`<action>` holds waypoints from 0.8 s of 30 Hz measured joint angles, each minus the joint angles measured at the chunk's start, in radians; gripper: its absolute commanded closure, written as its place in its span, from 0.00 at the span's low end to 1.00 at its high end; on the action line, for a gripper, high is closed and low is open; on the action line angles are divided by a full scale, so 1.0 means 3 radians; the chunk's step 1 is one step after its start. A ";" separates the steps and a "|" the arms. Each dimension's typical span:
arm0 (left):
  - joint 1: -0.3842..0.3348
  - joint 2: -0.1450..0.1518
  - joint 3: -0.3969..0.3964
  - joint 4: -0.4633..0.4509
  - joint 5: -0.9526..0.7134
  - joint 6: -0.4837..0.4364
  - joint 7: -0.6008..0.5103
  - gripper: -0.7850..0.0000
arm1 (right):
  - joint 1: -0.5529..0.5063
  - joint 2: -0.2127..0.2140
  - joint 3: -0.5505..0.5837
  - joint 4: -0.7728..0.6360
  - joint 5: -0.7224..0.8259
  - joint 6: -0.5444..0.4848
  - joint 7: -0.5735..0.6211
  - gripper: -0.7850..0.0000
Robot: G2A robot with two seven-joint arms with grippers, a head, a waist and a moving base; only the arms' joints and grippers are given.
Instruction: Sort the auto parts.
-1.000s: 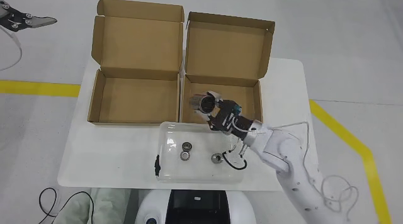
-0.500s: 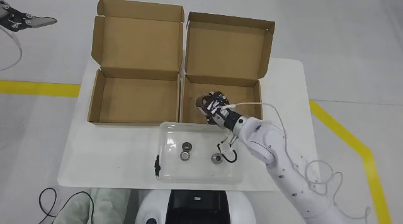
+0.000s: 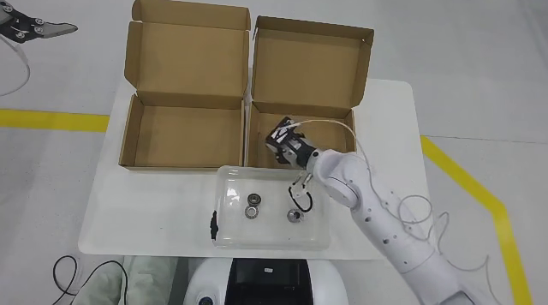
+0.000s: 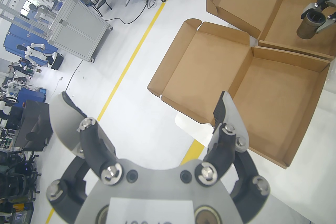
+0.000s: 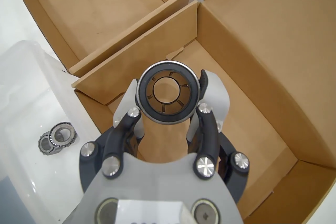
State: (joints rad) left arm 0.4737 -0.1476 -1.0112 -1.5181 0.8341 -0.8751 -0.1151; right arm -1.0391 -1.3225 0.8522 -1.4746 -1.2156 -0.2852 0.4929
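Observation:
My right gripper (image 5: 169, 81) is shut on a grey metal sleeve (image 5: 143, 92) with a dark rim, gripping it on both sides. It holds the sleeve (image 3: 277, 136) inside the right cardboard box (image 3: 342, 134), near the box's front left corner and above the floor. Three small bearing rings stay in the clear plastic tray (image 3: 231, 228): two close together (image 3: 253, 205) and one (image 3: 294, 216) to their right. My left gripper (image 4: 144, 107) hangs open with nothing between its fingers, out over the floor left of the table (image 3: 38, 26).
The left cardboard box (image 3: 184, 138) stands open beside the right one, lids folded back. The tray sits at the white table's front edge (image 3: 128, 245). A cable (image 3: 334, 125) loops off the right wrist.
The right arm has swung round and its wrist has turned; the sleeve stays over the right box's front left corner, a little deeper. The left arm is unchanged.

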 measured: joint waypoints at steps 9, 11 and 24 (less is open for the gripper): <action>0.0000 0.0000 0.0000 0.0000 0.0000 0.0000 0.0000 0.00 | 0.0218 -0.0077 -0.0095 0.0264 0.0084 0.0089 0.0250 1.00; 0.0000 0.0000 0.0000 0.0000 0.0000 0.0000 0.0000 0.00 | 0.0246 -0.0091 -0.0112 0.0306 0.0104 0.0104 0.0270 1.00; 0.0000 0.0000 0.0000 0.0000 0.0000 0.0000 0.0000 0.00 | 0.0385 -0.0182 -0.0216 0.0583 0.0225 0.0084 0.0276 0.78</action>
State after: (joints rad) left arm 0.4737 -0.1476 -1.0112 -1.5181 0.8341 -0.8751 -0.1151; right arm -0.9237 -1.3771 0.7875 -1.2997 -1.1481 -0.2601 0.5757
